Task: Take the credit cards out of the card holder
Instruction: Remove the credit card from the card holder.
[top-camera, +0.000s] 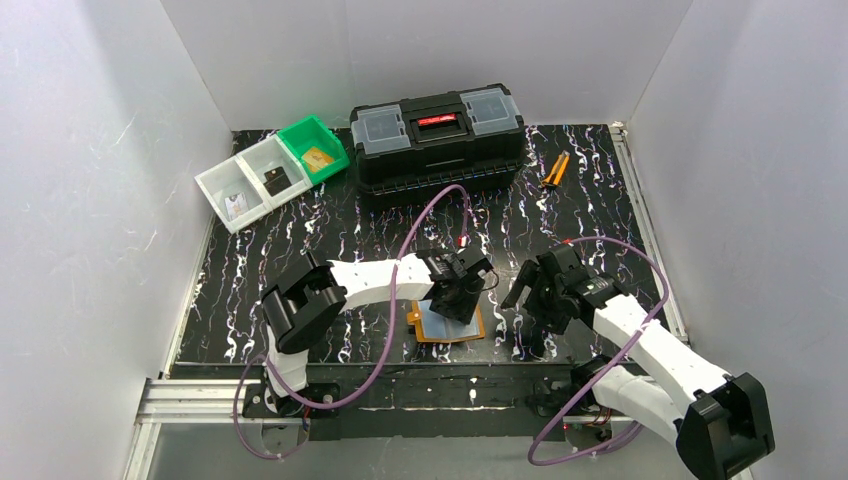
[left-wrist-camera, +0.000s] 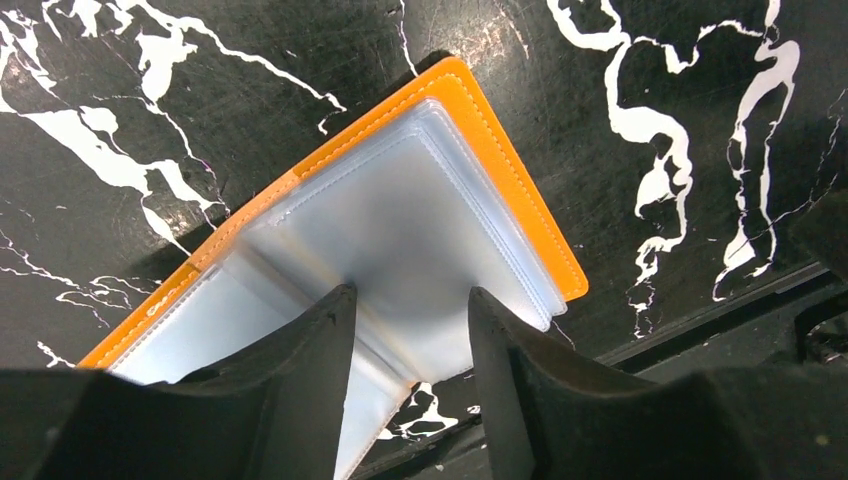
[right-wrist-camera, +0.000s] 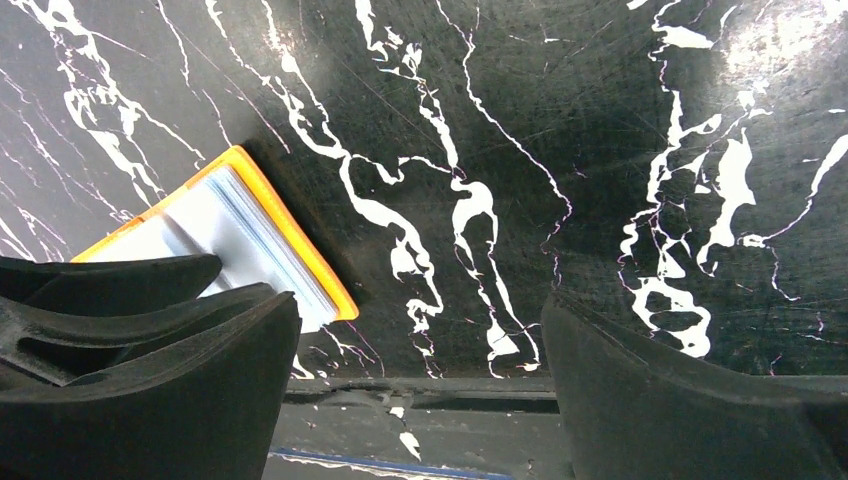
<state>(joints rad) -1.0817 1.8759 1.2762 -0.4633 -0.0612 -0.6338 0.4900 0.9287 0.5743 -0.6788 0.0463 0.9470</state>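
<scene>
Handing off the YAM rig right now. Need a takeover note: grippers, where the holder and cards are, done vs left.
Left gripper: partly open, fingers astride the clear pockets of the card holder; no card between them.
Right gripper: wide open, empty, over bare table just right of the holder.
Card holder: lying open near the front edge, between the arms.
Cards: gold-tan card in the green bin, dark card in the middle white bin.
Done: at least those two are out.
Left: the pockets in view look empty; I cannot tell about the leaves underneath, so check them.
</scene>
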